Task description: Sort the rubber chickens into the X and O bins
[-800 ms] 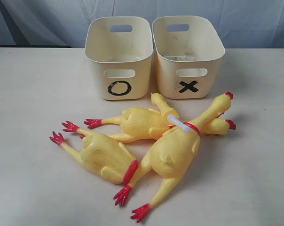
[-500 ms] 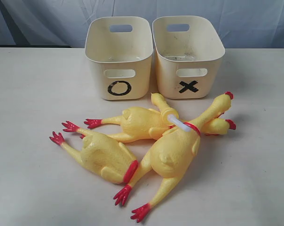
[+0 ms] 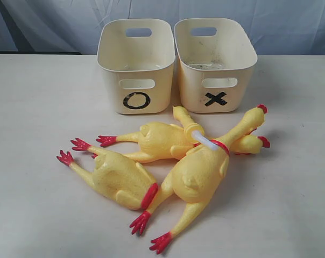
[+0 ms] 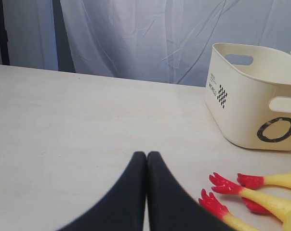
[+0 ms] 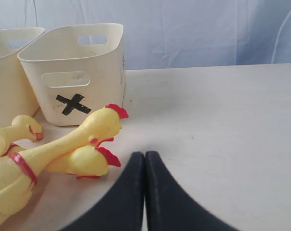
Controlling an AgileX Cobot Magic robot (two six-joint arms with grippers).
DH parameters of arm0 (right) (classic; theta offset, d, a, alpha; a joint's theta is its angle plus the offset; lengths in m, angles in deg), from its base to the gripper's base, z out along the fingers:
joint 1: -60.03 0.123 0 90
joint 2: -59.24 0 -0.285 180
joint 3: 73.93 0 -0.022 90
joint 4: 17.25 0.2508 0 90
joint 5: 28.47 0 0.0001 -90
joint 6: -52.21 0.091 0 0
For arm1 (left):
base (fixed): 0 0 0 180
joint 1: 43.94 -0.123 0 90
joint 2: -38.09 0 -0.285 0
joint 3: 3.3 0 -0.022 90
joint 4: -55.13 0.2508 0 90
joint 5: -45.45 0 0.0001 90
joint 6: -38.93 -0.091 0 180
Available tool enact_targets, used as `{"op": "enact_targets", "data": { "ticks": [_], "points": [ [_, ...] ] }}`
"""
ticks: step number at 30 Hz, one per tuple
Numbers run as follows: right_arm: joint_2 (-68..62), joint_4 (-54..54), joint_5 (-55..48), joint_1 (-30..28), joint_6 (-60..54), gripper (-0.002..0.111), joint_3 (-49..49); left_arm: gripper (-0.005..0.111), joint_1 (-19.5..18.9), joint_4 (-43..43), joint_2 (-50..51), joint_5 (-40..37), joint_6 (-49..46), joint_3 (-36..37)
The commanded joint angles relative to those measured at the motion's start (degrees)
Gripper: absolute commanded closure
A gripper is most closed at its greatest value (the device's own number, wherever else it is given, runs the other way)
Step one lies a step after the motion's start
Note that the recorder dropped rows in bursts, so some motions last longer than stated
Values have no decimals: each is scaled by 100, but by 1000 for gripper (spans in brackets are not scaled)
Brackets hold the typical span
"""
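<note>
Pale tabletop (image 3: 33,107): yellow rubber chickens (image 3: 197,174), red feet, combs, neck bands

The O bin (image 3: 115,86) and X bin (image 3: 243,80), cream tubs with slot handles, stand upright side by side, O on the left. Before them the yellow, red-footed rubber chickens lie heaped: the front chicken (image 3: 197,174) overlaps the rear chicken (image 3: 157,141), the headless body (image 3: 119,180) lies left, and the neck piece (image 3: 185,122) rests on top.
</note>
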Motion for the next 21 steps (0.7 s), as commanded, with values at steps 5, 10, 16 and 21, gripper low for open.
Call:
{"op": "enact_targets", "data": {
  "ticks": [5, 10, 16, 21],
  "points": [
    [32, -33, 274, -36, -1, 109, 12, 107, -2, 4, -29, 91, 30, 7],
    [32, 249, 1047, -36, -1, 109, 12, 107, -2, 4, -29, 91, 30, 7],
    [32, 248, 1302, -36, -1, 109, 12, 107, -2, 4, -29, 91, 30, 7],
    [32, 537, 2874, -36, 240, 109, 12, 107, -2, 4, -29, 91, 30, 7]
  ]
}}
